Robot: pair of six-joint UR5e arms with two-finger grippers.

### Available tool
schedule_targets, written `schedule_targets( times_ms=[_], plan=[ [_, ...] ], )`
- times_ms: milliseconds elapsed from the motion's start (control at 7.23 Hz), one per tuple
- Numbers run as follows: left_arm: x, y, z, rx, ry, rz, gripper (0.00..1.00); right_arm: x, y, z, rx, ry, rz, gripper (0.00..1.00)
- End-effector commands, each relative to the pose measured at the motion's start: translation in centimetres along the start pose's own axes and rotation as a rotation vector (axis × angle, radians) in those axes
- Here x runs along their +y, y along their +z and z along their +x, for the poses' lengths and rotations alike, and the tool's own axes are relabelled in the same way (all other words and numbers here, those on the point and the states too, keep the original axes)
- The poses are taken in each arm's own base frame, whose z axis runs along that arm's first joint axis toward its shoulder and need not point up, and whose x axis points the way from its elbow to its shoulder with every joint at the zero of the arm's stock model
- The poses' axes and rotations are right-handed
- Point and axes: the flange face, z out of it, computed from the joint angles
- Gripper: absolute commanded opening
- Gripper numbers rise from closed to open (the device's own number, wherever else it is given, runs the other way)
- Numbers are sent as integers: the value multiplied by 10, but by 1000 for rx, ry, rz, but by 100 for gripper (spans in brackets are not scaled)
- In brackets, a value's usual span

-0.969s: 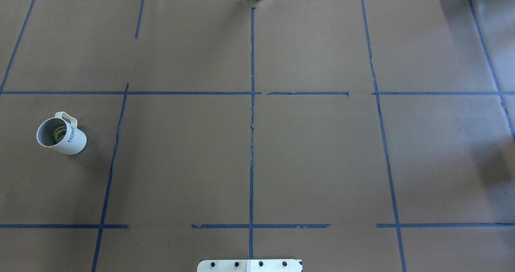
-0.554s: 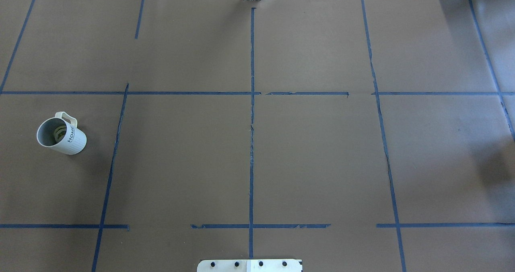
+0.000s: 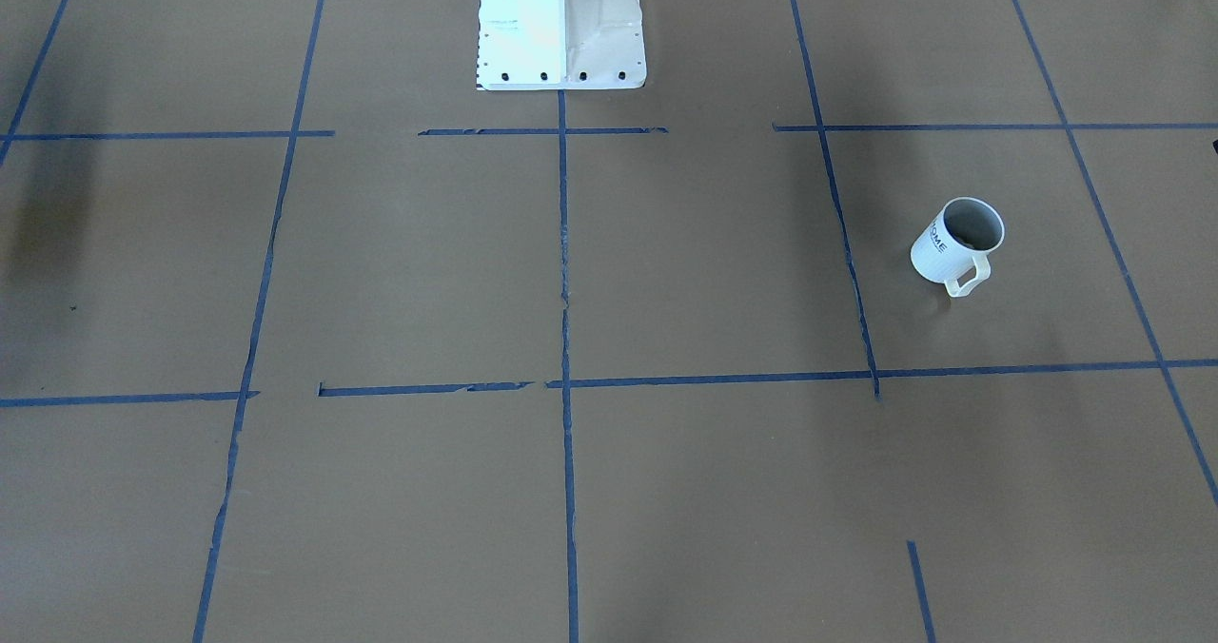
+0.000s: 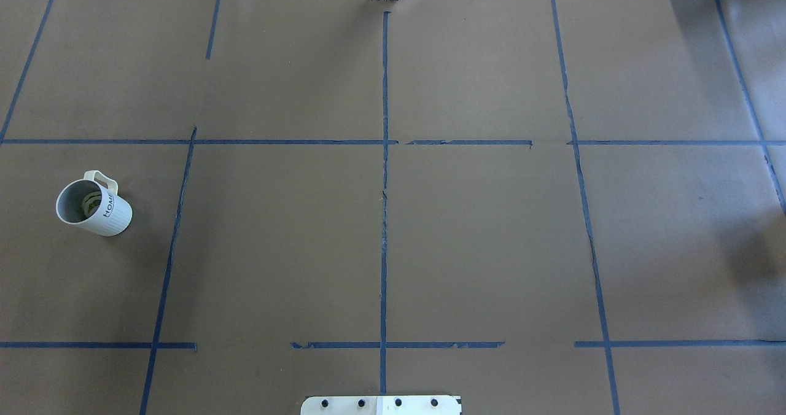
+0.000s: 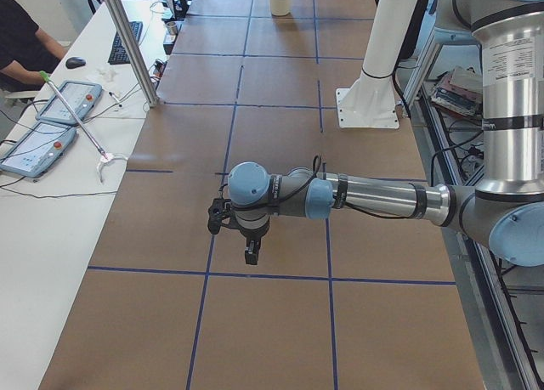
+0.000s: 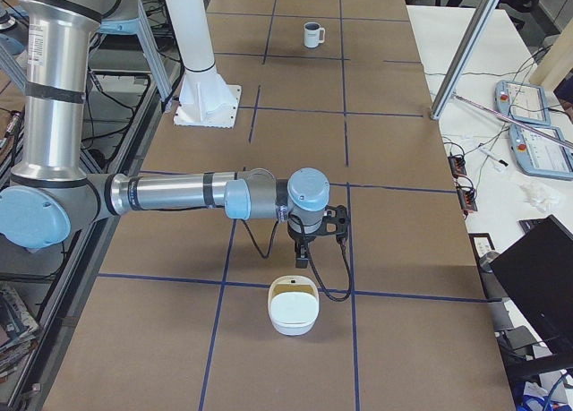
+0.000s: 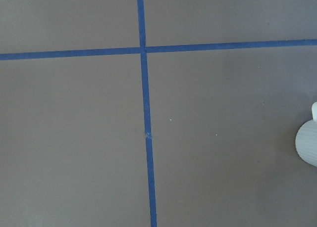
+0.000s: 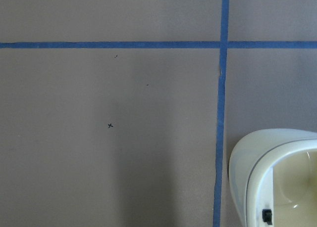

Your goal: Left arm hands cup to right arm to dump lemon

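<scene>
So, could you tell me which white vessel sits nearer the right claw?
The squarish white bowl, close by the right claw; the cup stands far off, on the robot's left.

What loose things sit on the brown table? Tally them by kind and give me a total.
cup: 1
lemon, lying inside the cup: 1
white bin: 1
Total: 3
</scene>
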Motion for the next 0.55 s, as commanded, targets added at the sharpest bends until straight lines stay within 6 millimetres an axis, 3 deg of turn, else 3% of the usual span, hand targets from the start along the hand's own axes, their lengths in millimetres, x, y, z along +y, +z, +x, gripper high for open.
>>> schedule_targets(
  times_ms=[0,415],
  plan=[
    [0,1,1,0,4,-2,100,-5,-2,-5,-1,-10,6,100],
    [0,2,0,2,-3,-7,100,-5,1,-9,-1,-18,-3,100]
  ],
)
